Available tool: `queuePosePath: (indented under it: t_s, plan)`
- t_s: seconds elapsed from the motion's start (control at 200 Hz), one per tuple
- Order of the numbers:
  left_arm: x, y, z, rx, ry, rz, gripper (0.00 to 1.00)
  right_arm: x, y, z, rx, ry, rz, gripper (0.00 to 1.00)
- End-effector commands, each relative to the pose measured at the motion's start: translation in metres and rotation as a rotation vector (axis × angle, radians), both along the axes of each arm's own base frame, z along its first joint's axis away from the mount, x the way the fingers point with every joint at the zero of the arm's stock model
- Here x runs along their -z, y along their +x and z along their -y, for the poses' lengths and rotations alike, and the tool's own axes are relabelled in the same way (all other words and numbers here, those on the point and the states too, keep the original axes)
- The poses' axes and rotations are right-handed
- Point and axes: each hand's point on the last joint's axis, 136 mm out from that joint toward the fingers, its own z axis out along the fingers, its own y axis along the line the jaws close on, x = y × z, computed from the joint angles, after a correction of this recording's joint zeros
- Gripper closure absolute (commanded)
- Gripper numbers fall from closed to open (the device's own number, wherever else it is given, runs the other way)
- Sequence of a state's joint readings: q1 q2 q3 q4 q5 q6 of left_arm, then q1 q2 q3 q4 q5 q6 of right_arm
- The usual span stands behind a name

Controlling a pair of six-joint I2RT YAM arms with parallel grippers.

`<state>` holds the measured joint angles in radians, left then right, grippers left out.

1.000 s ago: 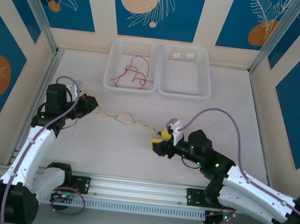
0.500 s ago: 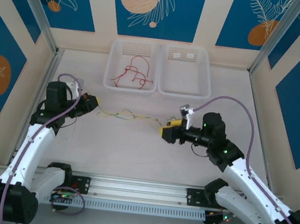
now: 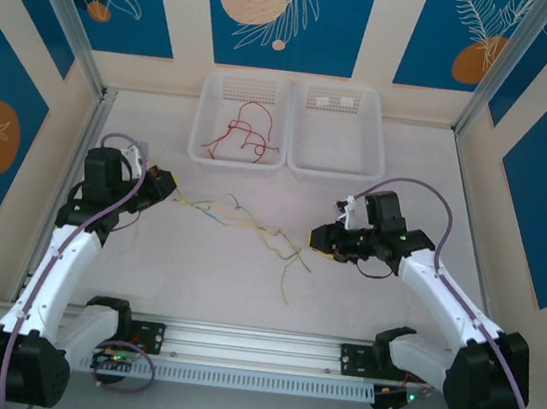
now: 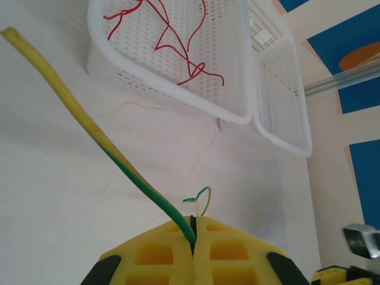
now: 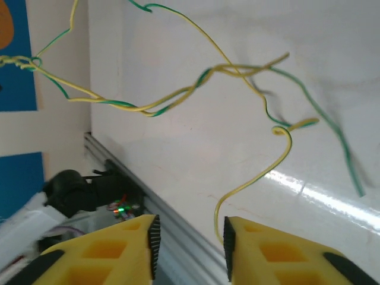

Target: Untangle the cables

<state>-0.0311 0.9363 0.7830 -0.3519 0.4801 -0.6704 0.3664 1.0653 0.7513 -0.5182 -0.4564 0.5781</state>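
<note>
Pinching one end of the yellow-green cables (image 3: 251,225), the left pincer (image 3: 167,186) is clenched on a single strand, which slants up and away from its jaws in the left wrist view. From there the loosely twisted bundle runs across the middle of the table (image 3: 408,182) toward the right pincer (image 3: 318,237), whose jaws stand apart and grasp nothing, a curled strand hanging just beside one of them. Well apart, the red cables (image 3: 245,135) lie in the left white basket (image 3: 205,115) at the far side.
</note>
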Motion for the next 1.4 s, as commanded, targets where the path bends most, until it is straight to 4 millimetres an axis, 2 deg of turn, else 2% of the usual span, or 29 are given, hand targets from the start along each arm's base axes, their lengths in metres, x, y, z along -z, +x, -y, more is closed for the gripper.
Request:
queuePosePath:
  t_s: [0.0, 0.15, 0.255, 0.39, 0.475, 0.65, 0.86, 1.035, 1.12, 1.22, 1.3, 1.395]
  plan:
    - [-0.022, 0.002, 0.011, 0.072, 0.002, 0.074, 1.00, -0.042, 0.000, -0.004, -0.065, -0.075, 0.303, 0.59]
    - [-0.029, 0.001, 0.019, 0.148, 0.009, 0.099, 1.00, -0.083, -0.004, -0.040, -0.229, -0.123, 0.649, 0.58]
    - [-0.035, 0.006, 0.024, 0.170, 0.007, 0.113, 1.00, -0.097, 0.006, -0.073, -0.316, -0.124, 0.733, 0.59]
    - [-0.041, 0.010, 0.030, 0.188, 0.009, 0.137, 1.00, -0.100, 0.027, -0.117, -0.432, -0.124, 0.713, 0.65]
    - [-0.042, 0.010, 0.035, 0.202, 0.011, 0.147, 1.00, -0.095, 0.040, -0.143, -0.491, -0.135, 0.692, 0.66]
    - [-0.045, 0.008, 0.042, 0.226, 0.017, 0.160, 1.00, -0.083, 0.046, -0.179, -0.601, -0.088, 0.600, 0.67]
    - [-0.047, 0.008, 0.043, 0.226, 0.025, 0.168, 1.00, -0.069, 0.039, -0.198, -0.692, -0.021, 0.544, 0.69]
    - [-0.048, 0.009, 0.047, 0.238, 0.017, 0.173, 1.00, -0.051, 0.033, -0.203, -0.753, 0.007, 0.494, 0.60]
    - [-0.049, 0.009, 0.050, 0.243, 0.019, 0.177, 1.00, -0.043, 0.034, -0.206, -0.763, 0.001, 0.483, 0.60]
    - [-0.049, 0.007, 0.052, 0.250, 0.018, 0.176, 1.00, -0.036, 0.039, -0.207, -0.759, -0.016, 0.473, 0.65]
    - [-0.048, 0.006, 0.052, 0.249, 0.023, 0.174, 1.00, -0.040, 0.039, -0.208, -0.758, 0.009, 0.483, 0.87]
    - [-0.048, 0.004, 0.052, 0.250, 0.026, 0.176, 1.00, -0.046, 0.040, -0.207, -0.746, 0.032, 0.485, 0.96]
